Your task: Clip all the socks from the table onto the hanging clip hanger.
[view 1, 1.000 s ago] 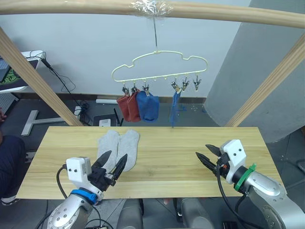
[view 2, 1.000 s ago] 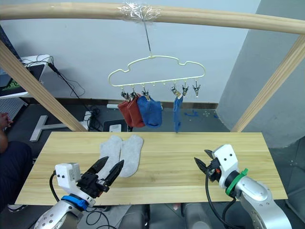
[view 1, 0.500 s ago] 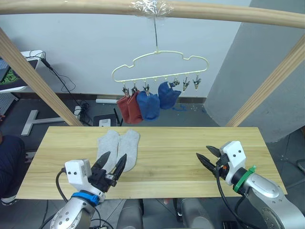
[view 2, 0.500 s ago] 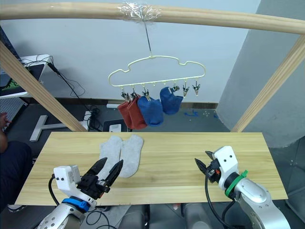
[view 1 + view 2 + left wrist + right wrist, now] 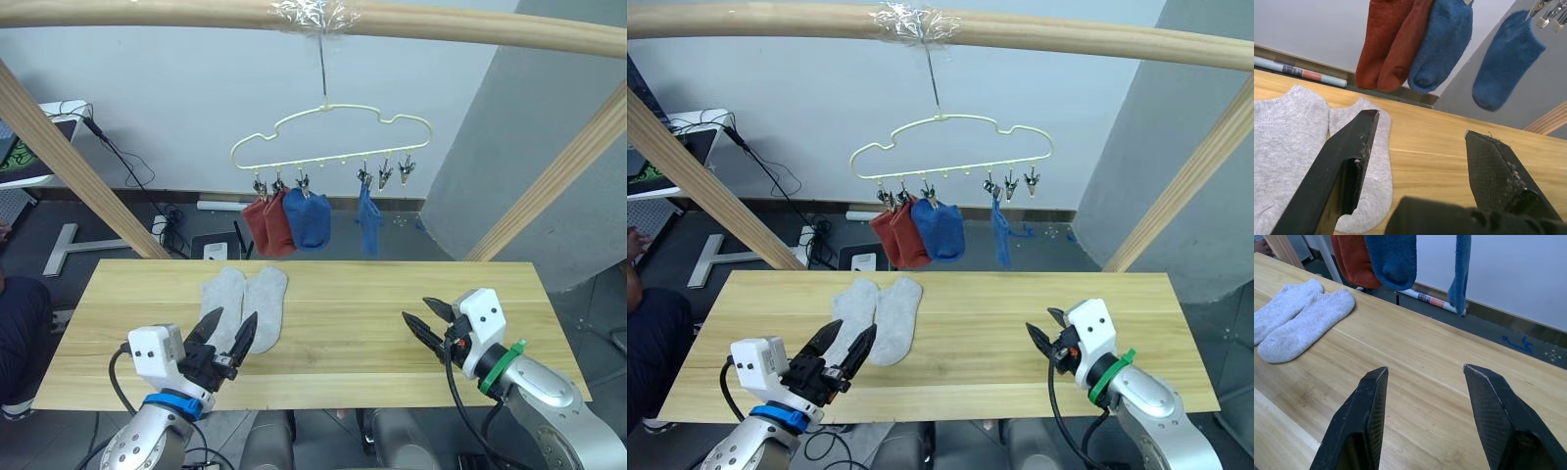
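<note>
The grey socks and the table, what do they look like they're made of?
The grey socks: soft knit fabric, probably cotton blend, judging by the fuzzy looped texture. The table: pale wood planks, with visible grain lines and board seams; matte, possibly lightly sealed.

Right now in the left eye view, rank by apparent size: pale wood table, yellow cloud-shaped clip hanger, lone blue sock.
1. Pale wood table, largest.
2. Yellow cloud-shaped wire clip hanger.
3. Lone blue sock, smallest; it hangs edge-on, so looks narrower.

Left grey sock (image 5: 1283, 147) cut by edge; clip (image 5: 260, 184) grip too small.
</note>
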{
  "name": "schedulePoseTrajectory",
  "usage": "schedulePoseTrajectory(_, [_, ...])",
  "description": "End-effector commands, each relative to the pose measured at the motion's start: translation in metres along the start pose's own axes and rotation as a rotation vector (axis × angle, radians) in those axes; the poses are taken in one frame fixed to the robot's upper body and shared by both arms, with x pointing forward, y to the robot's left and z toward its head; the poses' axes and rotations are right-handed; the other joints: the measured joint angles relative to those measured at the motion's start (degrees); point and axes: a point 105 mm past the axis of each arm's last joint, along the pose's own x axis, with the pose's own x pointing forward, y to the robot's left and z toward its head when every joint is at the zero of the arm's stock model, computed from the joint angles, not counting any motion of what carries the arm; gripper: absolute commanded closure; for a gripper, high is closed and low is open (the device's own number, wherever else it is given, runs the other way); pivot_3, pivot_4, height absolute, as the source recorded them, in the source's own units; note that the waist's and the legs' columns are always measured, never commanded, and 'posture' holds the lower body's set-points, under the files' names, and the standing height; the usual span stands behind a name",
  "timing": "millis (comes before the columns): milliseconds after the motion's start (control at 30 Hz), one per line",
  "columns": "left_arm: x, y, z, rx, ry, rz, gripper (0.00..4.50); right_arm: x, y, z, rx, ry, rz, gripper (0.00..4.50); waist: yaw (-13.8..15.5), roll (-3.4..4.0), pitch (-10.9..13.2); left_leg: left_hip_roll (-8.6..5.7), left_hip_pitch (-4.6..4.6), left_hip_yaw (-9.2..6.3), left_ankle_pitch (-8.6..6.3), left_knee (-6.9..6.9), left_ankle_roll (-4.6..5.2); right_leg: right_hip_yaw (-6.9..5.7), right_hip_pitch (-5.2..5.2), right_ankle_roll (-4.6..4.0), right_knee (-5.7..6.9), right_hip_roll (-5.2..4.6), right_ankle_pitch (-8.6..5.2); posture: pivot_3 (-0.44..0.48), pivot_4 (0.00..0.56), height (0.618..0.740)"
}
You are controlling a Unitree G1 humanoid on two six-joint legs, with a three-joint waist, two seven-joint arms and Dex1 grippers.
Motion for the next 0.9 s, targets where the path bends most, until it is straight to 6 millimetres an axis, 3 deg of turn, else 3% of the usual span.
schedulePoseTrajectory(33, [-0.0015, 0.0, 0.0081, 0.026, -0.031, 0.002, 1.28, -0.004, 0.0023, 0.0133, -0.02, -0.054, 0.008, 1.96, 0.0, 0.0, 0.0, 0.0, 0.0, 0.0, 0.0, 0.0, 0.0, 0.0, 0.0, 0.0, 0.0, 0.0, 0.0, -0.135, 0.236, 0.74])
schedulePoseTrajectory(900, [-0.0031, 0.0, 0.007, 0.034, -0.025, -0.008, 1.28, -0.0038, 0.0048, 0.0115, 0.001, -0.051, 0.019, 1.96, 0.0, 0.01, 0.0, 0.0, -0.01, -0.01, -0.01, -0.02, -0.01, -0.01, -0.01, 0.0, -0.03, -0.01, 0.0, -0.131, 0.243, 0.74])
